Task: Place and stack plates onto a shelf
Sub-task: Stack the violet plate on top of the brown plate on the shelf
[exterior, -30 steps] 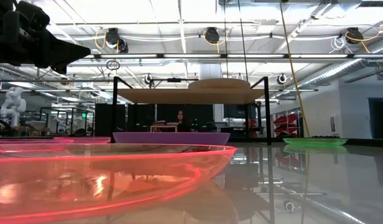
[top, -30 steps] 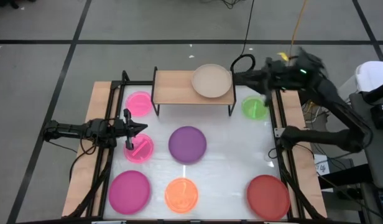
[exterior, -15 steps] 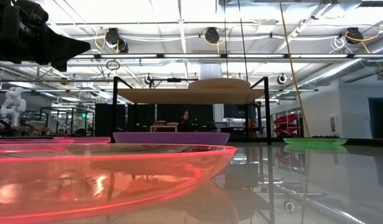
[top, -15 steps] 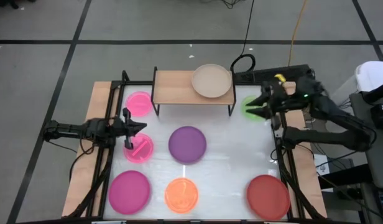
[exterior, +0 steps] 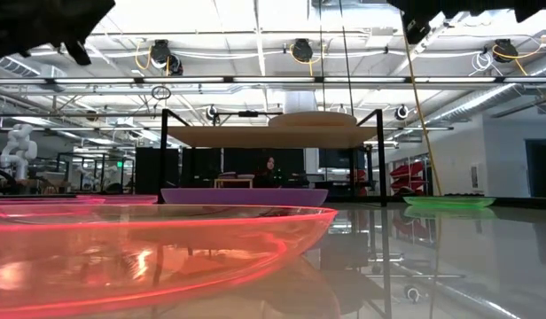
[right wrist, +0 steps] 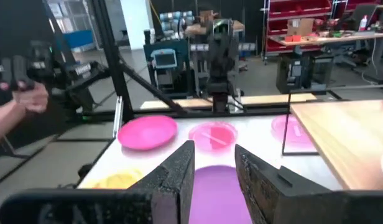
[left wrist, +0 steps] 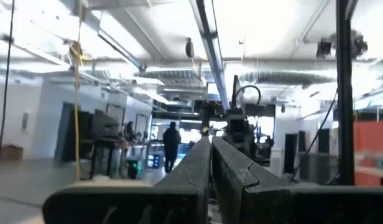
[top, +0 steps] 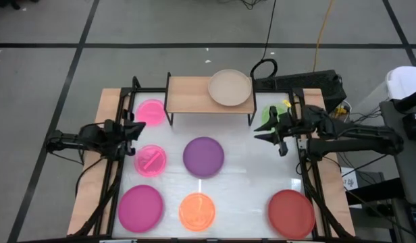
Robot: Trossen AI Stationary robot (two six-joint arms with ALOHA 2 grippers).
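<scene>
**Thin plastic plates, best taken by the rim**

One beige plate [top: 229, 88] already sits on the right half of the shelf [top: 188, 94], its edge slightly over the back. The rest lie flat on the white tabletop [top: 248, 169]: a purple plate [top: 204, 156] in the middle, a large magenta plate [top: 140, 208] and a red plate [top: 291, 212] at the near corners, an orange translucent plate [top: 197, 210] between them, two small pink plates [top: 151, 112] [top: 151, 160] on the left, and a green plate [top: 270, 115] just right of the shelf.

They look light, stiff and smooth — likely slippery and easy to push across the glossy table. Lying flat, each probably offers only its raised rim to pinch, so a finger would need to slide under the edge.

The right gripper [top: 269, 131] hovers beside the green plate, pointing toward the purple one, holding nothing; in its wrist view the fingers [right wrist: 173, 171] stand a little apart. The left gripper [top: 134, 128] waits between the two pink plates, its fingers [left wrist: 191, 171] pressed together and empty.

The shelf's black legs [top: 249, 116] stand close to the green plate, and the deck is raised, so a plate must be lifted over the edge. The left half of the board is bare. A person's hand [right wrist: 23, 93] shows beyond the table in the right wrist view — well clear of the plates.
</scene>
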